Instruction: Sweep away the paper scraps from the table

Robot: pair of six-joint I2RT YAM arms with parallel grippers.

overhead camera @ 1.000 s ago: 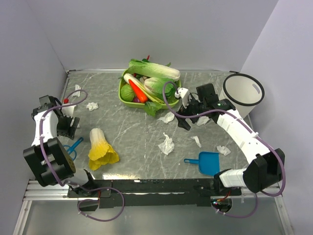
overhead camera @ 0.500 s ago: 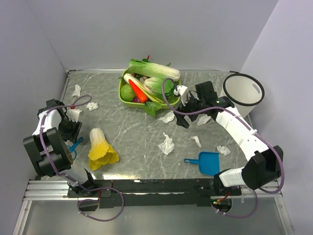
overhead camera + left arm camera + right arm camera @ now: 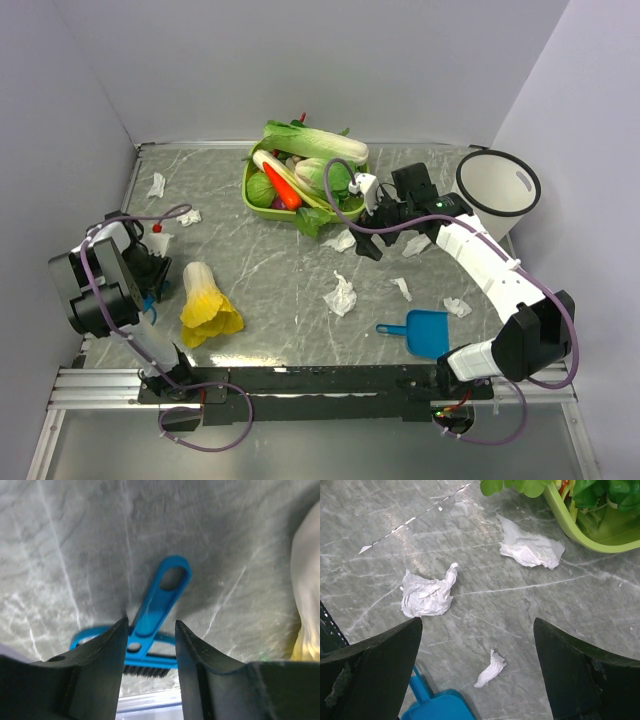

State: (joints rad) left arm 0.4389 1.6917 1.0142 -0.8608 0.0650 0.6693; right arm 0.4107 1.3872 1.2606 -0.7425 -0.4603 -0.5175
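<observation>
We are watching the left gripper [image 3: 150, 272] hanging low over the table [image 3: 270, 255], well off to the left of the green basket [image 3: 249, 190] and nearer the arm bases. In the left wrist view its fingers [image 3: 107, 660] are standing apart, with the handle of the blue brush [image 3: 156, 599] lying in the gap between them. We cannot tell whether they are touching it. The yellow cabbage [image 3: 207, 300] is lying just on the basket's side of that brush.

The right gripper [image 3: 372, 245] is hovering just off the basket's near right corner, jaws spread wide and holding nothing. The paper scraps [image 3: 341, 240] are lying all around. One is sitting right against the basket's near right corner. Another [image 3: 340, 293] is lying further toward the bases. Three smaller ones are scattered to the basket's right, and two more [image 3: 157, 185] are lying well to its left.

The right wrist view is showing three of them [image 3: 426, 595] on the marble below the basket rim [image 3: 575, 536]. The blue dustpan [image 3: 426, 332] is resting well toward the near edge, to the right of the basket.
</observation>
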